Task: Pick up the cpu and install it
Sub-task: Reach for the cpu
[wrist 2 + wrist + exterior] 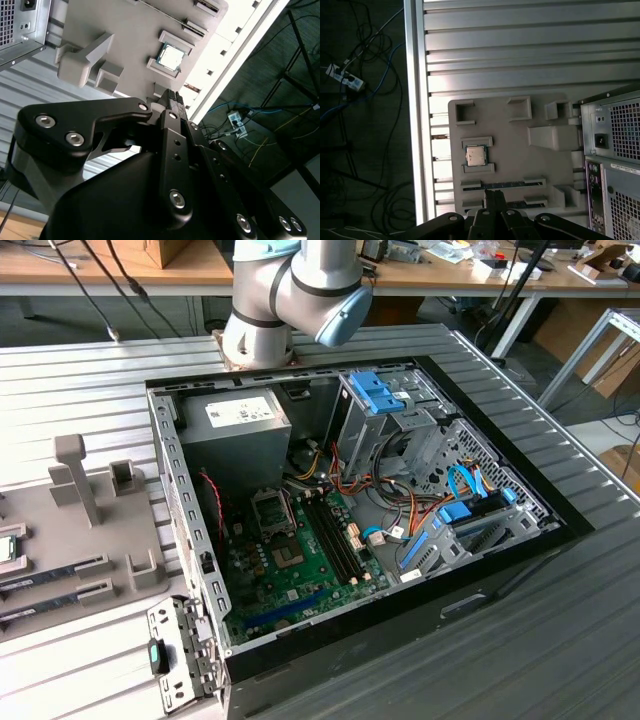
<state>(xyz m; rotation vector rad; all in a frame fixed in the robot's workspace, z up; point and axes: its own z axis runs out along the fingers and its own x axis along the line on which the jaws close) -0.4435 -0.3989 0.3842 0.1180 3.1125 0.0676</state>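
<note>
My two black fingers are pressed together with nothing between them, so my gripper (494,194) comes to one narrow tip in both wrist views. I hang above a pale grey moulded fixture tray (520,145) that lies on a ribbed aluminium table (520,50). The cpu (475,155), a small flat square chip with a silver-grey metal top and a thin green rim, lies flat in its nest on that tray between two low bracket-shaped ridges. It is untouched and apart from my fingertips. Just beside the nest, long narrow memory sticks (512,184) stand edge-up in slots, and my tip lines up nearer to the chip than to those slots. Next to the tray is a black computer case (400,630) lying on its side with its cover off. In the exterior view its green motherboard (300,580) carries a metal-framed socket (272,508), with a grey power-supply box (235,430) just beyond it. My silver and pale blue arm joints (300,285) rise behind the case's far wall.
</note>
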